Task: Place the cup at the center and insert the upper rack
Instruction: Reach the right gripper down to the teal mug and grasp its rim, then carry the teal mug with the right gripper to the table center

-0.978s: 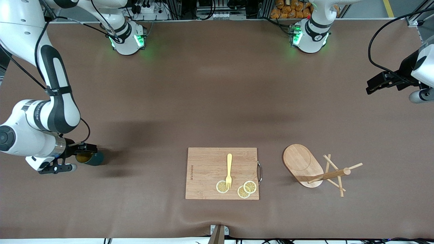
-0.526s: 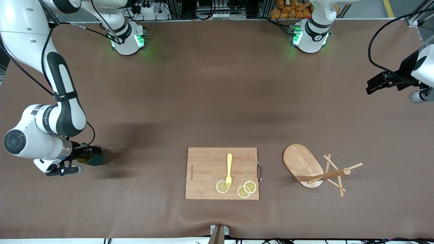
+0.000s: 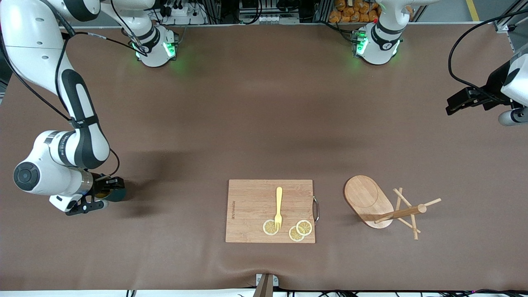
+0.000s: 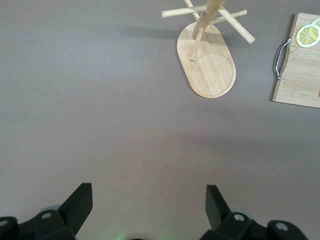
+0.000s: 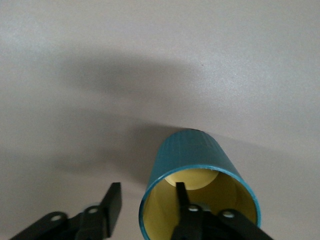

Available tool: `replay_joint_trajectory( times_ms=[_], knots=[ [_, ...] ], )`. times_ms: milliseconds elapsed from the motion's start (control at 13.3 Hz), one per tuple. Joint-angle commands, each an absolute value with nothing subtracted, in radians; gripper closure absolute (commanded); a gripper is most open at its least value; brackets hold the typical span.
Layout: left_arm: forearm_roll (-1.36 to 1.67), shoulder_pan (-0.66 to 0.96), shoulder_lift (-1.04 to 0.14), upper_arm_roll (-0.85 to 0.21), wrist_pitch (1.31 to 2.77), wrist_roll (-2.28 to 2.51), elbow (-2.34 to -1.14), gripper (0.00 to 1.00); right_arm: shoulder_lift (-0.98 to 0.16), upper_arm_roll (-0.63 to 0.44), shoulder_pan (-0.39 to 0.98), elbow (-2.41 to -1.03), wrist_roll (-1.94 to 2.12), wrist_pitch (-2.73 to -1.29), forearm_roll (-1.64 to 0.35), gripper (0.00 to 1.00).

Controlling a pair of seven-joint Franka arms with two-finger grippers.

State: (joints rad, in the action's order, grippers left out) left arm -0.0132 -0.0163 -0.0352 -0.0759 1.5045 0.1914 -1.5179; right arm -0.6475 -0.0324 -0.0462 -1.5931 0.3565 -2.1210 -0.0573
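The cup (image 3: 116, 194) is dark teal with a yellowish inside and stands upright near the right arm's end of the table. Its mouth faces my right gripper (image 3: 106, 192). One finger of the right gripper (image 5: 147, 189) is inside the cup (image 5: 192, 152) and the other is outside its wall, with a gap still showing on both sides. No handle is in sight. The upper rack (image 3: 371, 202), a wooden mug tree, stands upright toward the left arm's end. My left gripper (image 3: 451, 108) waits open in the air; the left wrist view shows it (image 4: 149, 192) over bare table with the upper rack (image 4: 207, 65) farther off.
A rectangular wooden cutting board (image 3: 251, 210) lies between the cup and the upper rack, near the front camera. On it are a yellow fork (image 3: 279, 206) and lemon slices (image 3: 304, 227), and a metal handle (image 3: 316, 209) is on its rack-side edge.
My right arm has shifted toward the cup and its fingers have narrowed around the cup's wall. The cup, the rack and the left arm have stayed put.
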Motion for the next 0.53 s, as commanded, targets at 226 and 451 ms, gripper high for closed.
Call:
replay_joint_trajectory(
  times_ms=[226, 451],
  knots=[
    [-0.005, -0.028, -0.008, -0.075, 1.494, 0.173, -1.505, 0.0, -0.653, -0.032, -0.045, -1.575, 0.396, -2.07, -0.057, 1.0],
    [-0.005, -0.028, -0.006, -0.075, 1.494, 0.176, -1.505, 0.0, -0.644, -0.025, -0.019, -1.571, 0.408, -2.048, -0.057, 1.0]
  ],
)
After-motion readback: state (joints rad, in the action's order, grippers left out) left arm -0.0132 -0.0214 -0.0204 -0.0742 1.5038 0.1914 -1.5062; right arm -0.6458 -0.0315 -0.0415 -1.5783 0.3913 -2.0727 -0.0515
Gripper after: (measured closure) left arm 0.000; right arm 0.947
